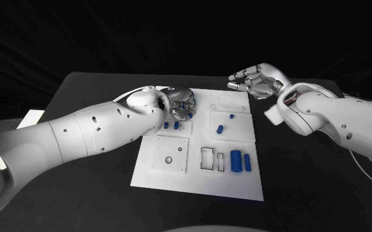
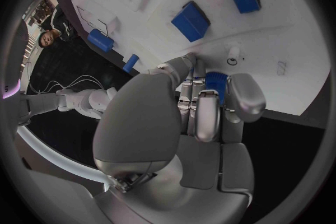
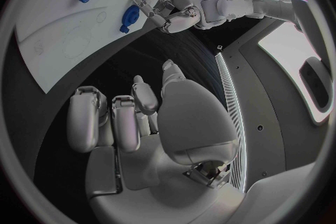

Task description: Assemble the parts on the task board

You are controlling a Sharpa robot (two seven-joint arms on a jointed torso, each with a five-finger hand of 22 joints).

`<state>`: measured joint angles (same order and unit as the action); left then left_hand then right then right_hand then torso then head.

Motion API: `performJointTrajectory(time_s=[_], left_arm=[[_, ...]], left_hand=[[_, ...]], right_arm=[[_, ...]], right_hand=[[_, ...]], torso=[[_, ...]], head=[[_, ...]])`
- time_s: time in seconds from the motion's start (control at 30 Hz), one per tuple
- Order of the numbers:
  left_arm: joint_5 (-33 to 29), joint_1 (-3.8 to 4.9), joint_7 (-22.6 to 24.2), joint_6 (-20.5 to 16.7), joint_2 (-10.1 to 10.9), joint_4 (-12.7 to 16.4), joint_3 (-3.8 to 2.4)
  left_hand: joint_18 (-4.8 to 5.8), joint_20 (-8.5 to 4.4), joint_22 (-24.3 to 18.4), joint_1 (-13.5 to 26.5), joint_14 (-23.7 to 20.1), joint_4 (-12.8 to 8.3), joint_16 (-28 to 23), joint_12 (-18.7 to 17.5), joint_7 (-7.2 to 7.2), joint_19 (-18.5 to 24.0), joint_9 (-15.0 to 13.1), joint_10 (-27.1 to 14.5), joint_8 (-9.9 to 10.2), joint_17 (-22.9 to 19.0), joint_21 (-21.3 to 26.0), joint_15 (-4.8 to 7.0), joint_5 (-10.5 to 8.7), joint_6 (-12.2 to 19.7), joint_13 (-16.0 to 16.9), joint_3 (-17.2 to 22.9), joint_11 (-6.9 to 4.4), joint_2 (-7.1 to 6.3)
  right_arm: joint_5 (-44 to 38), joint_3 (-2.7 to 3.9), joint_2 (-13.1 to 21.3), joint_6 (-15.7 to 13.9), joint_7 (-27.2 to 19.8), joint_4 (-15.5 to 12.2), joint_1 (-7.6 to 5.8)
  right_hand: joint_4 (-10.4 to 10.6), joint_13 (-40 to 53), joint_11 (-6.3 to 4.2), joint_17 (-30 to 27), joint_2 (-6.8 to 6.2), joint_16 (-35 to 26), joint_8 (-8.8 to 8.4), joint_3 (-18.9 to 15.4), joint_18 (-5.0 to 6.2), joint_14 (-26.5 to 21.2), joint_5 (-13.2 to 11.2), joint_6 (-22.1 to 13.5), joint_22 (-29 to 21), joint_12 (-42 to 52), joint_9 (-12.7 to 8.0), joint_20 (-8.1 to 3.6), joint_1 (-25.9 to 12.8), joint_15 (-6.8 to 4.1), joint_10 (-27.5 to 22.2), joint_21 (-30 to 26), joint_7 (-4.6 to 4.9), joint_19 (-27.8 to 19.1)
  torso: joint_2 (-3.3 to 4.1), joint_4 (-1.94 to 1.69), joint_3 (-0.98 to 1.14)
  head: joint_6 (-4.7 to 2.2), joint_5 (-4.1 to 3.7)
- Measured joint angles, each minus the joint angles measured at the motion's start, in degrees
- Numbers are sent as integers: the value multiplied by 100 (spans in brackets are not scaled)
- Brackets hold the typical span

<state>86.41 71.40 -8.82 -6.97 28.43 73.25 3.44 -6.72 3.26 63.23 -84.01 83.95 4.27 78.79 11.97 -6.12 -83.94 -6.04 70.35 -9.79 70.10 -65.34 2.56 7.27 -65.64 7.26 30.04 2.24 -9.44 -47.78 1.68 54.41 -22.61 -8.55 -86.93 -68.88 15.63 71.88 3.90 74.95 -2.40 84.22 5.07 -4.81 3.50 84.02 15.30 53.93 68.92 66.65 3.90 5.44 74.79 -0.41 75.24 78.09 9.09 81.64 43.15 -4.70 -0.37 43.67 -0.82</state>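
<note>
The white task board (image 1: 233,181) lies in the middle of the black table. My left hand (image 1: 180,103) hovers over its far left corner with its fingers curled around a small blue part (image 2: 215,83). Just in front of that hand, two blue parts (image 1: 171,126) stand side by side on the board; the left wrist view shows them too (image 2: 190,21). My right hand (image 1: 256,80) hangs above the table beyond the board's far right corner, its fingers (image 3: 126,117) curled in and holding nothing. Two blue cylinders (image 1: 241,161) lie near the board's front right.
Two more small blue parts (image 1: 231,116) (image 1: 219,130) sit at mid-board. Rectangular slots (image 1: 206,158) and a small dark ring (image 1: 169,160) mark the front plates. Bare black table (image 1: 310,178) stretches to the board's right, and a pale object (image 1: 31,118) lies at the left edge.
</note>
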Motion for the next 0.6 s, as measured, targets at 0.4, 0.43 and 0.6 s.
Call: performJointTrajectory(time_s=[0.4, 0.43, 0.6], left_arm=[[-101, -19, -4, -181, 331, 350, -122], [-127, -17, -7, -199, 388, 411, -146], [-237, -6, -29, -253, 631, 603, -221]], left_hand=[[0, 0, -3, 127, 0, -63, 0, -114, -2, 0, 15, 21, 44, -25, 0, 0, 3, -1, -8, 63, 21, -68], [0, 0, 0, 129, 0, -63, 0, -115, -11, 0, 16, 21, 53, -24, 0, 0, 3, -10, -8, 63, 21, -69], [1, 0, 12, 198, 0, -63, 0, -154, -23, 0, 24, 41, 76, -40, 0, 0, 3, -22, -8, 63, 41, -76]], right_arm=[[3, 0, -5, 2, -3, 29, 1], [4, 0, -5, 2, -3, 32, 1], [7, 0, -3, 3, -4, 41, 2]], right_hand=[[0, -1, 0, -1, 0, 0, 0, 0, 0, 0, 0, 0, 0, 0, 0, 0, 0, 0, 0, 0, 0, 0], [0, -1, 0, -1, 0, 0, 0, 0, 0, 0, 0, 0, 0, 0, 0, 0, 0, 0, 0, 0, 0, 0], [0, -1, 0, -1, 0, 0, 0, 0, 0, 0, 0, 0, 0, 0, 0, 0, 0, 0, 0, 0, 0, 0]], torso=[[-7, -9, -3], [-7, -10, -3], [-12, -20, -4]], head=[[-18, -19], [-21, -14], [-37, 5]])
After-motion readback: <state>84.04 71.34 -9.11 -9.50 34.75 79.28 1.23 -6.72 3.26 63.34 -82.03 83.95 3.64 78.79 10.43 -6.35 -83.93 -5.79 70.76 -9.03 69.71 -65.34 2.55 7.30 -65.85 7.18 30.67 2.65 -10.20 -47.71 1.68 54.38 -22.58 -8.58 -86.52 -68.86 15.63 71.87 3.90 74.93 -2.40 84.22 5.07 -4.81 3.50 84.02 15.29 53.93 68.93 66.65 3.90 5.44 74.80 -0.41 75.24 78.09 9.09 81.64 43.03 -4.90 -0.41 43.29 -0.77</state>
